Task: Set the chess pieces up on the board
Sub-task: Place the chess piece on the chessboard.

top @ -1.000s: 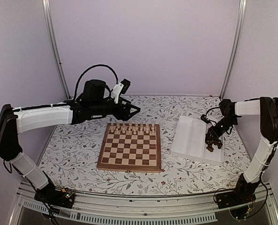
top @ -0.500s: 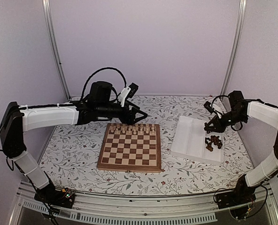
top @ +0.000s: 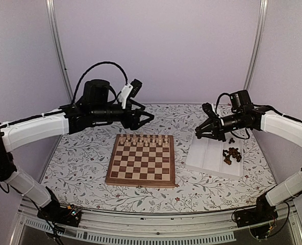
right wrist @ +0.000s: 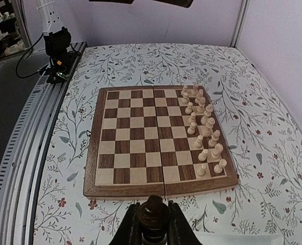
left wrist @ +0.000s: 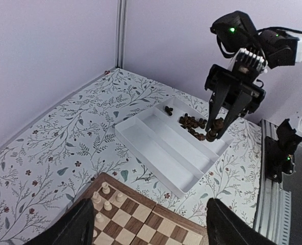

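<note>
R gripper (top: 198, 133) is clamped on one dark piece (right wrist: 153, 217), w/ a finger tight against each side of it. The L wrist cam shows that piece pinched at the finger tips, up in the air and off any surface. In the top view the R gripper hangs over the far-left corner of the tray (top: 206, 153), pointing toward the board (top: 141, 161).

L gripper (left wrist: 150, 214) has its jaws spread wide w/ nothing btw them. It hovers above the board's far side, toward the table's far edge and a bit left of centre.

The other dark pieces (top: 231, 154) lie heaped in the tray compartment nearest the table's right edge. A few pieces sit apart from the heap, nearer the tray's far end.

The tray is white w/ long ridged compartments. It sits on the right half of the table (top: 79, 163), slightly angled and apart from the board.

The board lies flat approx mid-table. Pale pieces (top: 143, 139) stand upright in two rows along the board side facing the table's far edge. The other squares show bare wood.
</note>
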You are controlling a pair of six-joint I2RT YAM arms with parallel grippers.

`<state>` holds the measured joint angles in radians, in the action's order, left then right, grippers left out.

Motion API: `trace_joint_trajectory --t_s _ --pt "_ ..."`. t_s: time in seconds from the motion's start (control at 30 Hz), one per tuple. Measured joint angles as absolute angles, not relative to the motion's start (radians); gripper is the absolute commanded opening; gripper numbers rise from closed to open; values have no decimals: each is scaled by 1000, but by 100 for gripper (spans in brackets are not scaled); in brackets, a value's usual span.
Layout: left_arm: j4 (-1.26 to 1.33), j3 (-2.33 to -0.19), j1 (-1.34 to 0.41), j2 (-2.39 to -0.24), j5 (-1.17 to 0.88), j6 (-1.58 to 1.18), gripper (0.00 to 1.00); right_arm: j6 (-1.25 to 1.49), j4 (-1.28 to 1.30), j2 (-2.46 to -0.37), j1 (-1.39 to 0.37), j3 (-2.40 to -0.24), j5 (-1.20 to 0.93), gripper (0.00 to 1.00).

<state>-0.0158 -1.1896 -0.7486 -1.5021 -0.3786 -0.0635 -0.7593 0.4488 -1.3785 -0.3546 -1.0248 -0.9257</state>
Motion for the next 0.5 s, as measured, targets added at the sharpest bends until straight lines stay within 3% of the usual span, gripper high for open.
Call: trace_joint_trajectory --t_s 0.23,0.5 --pt "-14 -1108 -724 -1317 -265 -101 77 -715 199 -1586 -553 -1067 -954 10" --pt "-7 -1050 -723 -1245 -210 -167 77 -596 -12 -1843 -697 -1114 -985 10"
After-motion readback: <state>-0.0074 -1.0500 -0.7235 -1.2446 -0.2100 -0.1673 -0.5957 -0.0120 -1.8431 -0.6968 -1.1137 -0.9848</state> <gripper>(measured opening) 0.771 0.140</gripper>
